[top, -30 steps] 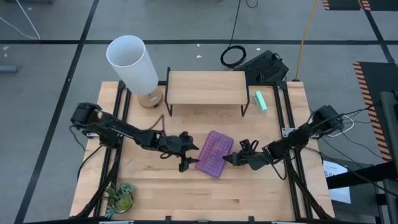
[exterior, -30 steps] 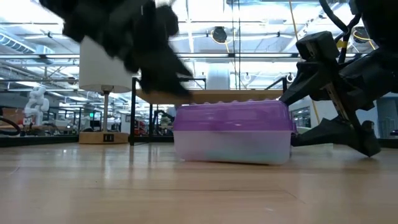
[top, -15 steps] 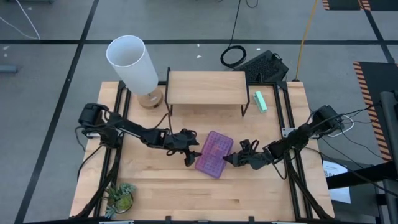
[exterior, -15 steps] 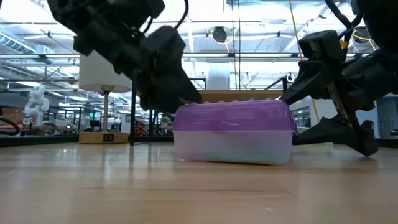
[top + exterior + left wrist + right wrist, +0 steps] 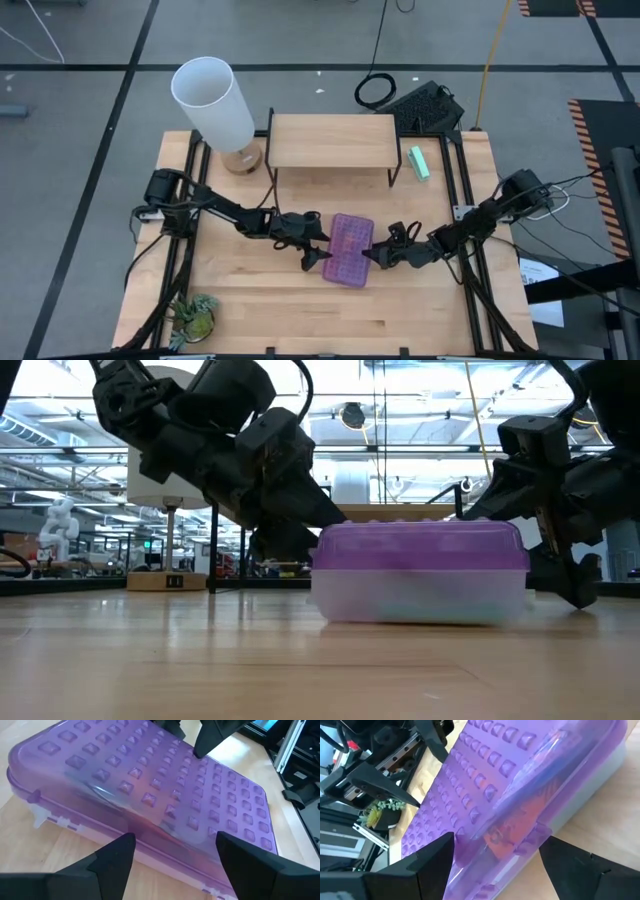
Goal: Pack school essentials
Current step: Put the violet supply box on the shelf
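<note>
Wooden table (image 5: 250,300) bears purple case (image 5: 346,249), lamp (image 5: 215,103)

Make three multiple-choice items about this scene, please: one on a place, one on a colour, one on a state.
1. Where is the mint-green oblong block?
A. inside the box
B. on the table beside the wooden riser shelf
C. in a gripper

2. What colour is the studded plastic box lid?
A. purple
B. yellow
C. red

3. The box lid is:
A. removed
B. standing upright
C. closed

Answers: 1 B, the high view shows it right of the shelf. 2 A, every view shows purple. 3 C, the low view shows it flat on the base.
</note>
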Controlling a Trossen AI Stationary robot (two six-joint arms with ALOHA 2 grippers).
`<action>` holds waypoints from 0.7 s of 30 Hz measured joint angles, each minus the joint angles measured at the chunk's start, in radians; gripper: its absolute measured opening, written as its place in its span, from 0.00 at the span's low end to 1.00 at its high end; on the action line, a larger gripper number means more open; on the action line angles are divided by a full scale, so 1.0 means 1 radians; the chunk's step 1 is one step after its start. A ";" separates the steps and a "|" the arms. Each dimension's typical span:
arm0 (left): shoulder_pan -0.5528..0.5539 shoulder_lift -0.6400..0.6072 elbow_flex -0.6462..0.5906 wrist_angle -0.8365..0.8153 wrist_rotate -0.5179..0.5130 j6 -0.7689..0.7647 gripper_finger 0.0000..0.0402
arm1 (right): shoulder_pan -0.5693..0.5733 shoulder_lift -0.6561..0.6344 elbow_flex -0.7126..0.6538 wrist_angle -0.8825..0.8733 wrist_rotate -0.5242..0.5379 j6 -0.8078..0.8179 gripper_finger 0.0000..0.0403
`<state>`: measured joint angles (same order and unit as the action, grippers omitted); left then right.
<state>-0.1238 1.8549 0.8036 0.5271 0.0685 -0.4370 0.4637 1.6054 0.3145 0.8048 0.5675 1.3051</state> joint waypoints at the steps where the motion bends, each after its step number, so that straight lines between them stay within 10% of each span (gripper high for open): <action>1: 0.000 0.001 0.000 0.004 0.000 0.005 0.70 | 0.000 0.000 0.000 0.004 0.000 -0.002 0.70; 21: -0.003 -0.029 0.015 -0.016 -0.032 0.035 0.70 | -0.003 -0.020 -0.003 0.085 0.003 -0.120 0.70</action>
<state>-0.1268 1.8256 0.8182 0.5114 0.0364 -0.4016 0.4603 1.5859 0.3111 0.8895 0.5707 1.1853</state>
